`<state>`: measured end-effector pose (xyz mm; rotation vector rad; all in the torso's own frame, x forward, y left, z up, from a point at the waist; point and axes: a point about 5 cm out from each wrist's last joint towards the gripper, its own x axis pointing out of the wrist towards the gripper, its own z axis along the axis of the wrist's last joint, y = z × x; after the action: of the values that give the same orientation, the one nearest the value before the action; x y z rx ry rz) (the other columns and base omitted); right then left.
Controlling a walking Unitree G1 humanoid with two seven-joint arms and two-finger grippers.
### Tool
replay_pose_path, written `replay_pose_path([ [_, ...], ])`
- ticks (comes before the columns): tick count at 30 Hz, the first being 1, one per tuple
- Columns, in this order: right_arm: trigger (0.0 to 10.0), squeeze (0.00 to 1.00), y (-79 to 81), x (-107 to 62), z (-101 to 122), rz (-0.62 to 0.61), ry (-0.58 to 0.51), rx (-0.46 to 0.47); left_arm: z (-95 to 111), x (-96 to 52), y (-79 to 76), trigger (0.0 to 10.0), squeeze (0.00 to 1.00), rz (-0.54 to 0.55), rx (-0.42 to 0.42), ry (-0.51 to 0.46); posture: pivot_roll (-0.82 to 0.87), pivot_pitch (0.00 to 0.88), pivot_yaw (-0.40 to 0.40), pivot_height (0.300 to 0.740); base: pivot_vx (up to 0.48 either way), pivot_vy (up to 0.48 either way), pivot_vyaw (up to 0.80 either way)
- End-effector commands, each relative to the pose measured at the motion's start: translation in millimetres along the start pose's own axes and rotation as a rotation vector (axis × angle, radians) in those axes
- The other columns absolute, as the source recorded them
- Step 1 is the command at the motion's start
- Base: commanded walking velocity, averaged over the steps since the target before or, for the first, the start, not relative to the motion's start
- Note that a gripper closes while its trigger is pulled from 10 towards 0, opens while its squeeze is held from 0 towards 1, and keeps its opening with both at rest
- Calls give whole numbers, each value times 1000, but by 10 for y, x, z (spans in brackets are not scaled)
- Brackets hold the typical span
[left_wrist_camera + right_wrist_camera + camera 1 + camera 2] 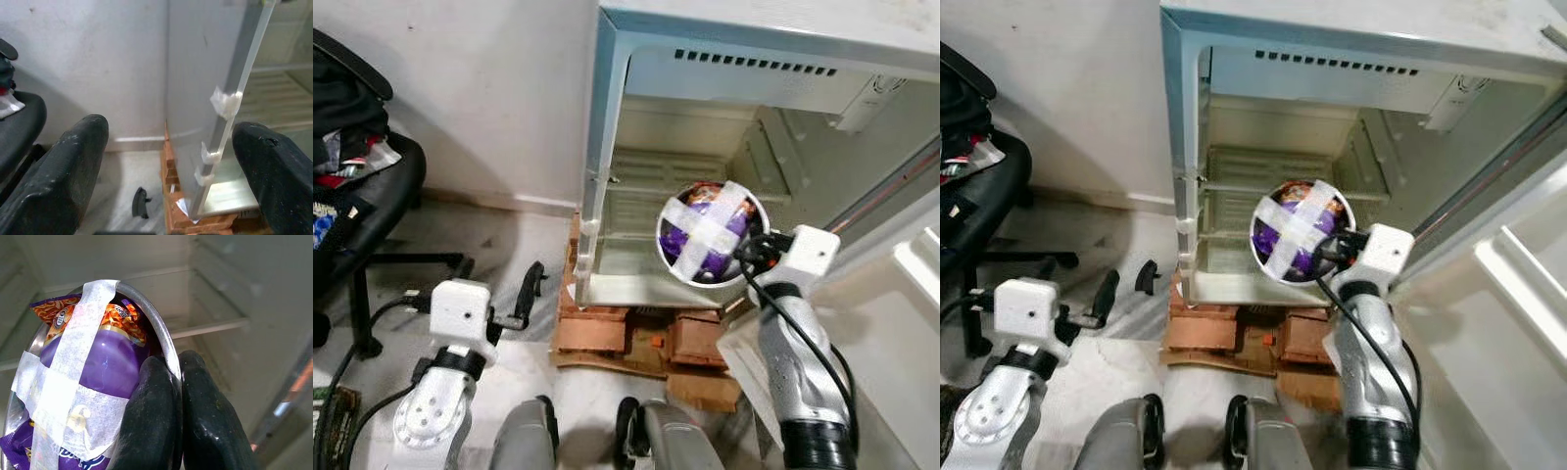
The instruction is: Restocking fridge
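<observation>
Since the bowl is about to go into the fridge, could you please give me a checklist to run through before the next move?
1. Grip: right hand pinches the rim of the steel bowl, one finger inside, one outside. Ok.
2. Contents secured: crossed white tape holds the purple packets in. Ok.
3. Fridge open, door swung to the right. Ok.
4. Space on the shelves: what shows looks bare, but the bowl hides part. Cannot tell.
5. Bowl level: it is tipped, mouth toward the camera. Not ok for setting down.
6. Left hand open, low, left of the fridge. Ok.
</observation>
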<state>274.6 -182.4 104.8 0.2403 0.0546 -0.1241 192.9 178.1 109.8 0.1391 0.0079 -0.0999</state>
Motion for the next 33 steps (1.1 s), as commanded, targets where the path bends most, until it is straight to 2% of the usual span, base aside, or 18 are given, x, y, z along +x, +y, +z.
replay_pose_path([
  [1, 10000, 0, -91, -87, 86, -10, -21, -19, 6, -81, 7, 10000, 0, 9, -12, 12, 88, 128, -130, 740, 0, 0, 0],
  [6, 10000, 0, -188, -331, 11, 48, 28, -103, -82, -182, -8, 10000, 0, 12, -12, 47, 79, 120, -131, 740, 0, 0, 0],
  [13, 10000, 0, -286, -516, 16, 92, 67, -168, -85, -132, 29, 10000, 0, 9, -6, 47, 65, 106, -122, 740, 0, 0, 0],
  [16, 10000, 0, -314, -517, 19, 77, 69, -168, -81, -119, 34, 10000, 0, 4, -7, 41, 64, 105, -118, 740, 223, 0, 0],
  [24, 10000, 0, -231, -463, 23, 76, 59, -145, -68, -87, 18, 10000, 0, -16, -9, 29, 72, 102, -112, 740, 425, 0, 0],
  [33, 10000, 0, -231, -431, 32, 77, 57, -147, -78, -85, 28, 10000, 0, -5, -8, 35, 71, 109, -117, 740, 448, 0, 0],
])
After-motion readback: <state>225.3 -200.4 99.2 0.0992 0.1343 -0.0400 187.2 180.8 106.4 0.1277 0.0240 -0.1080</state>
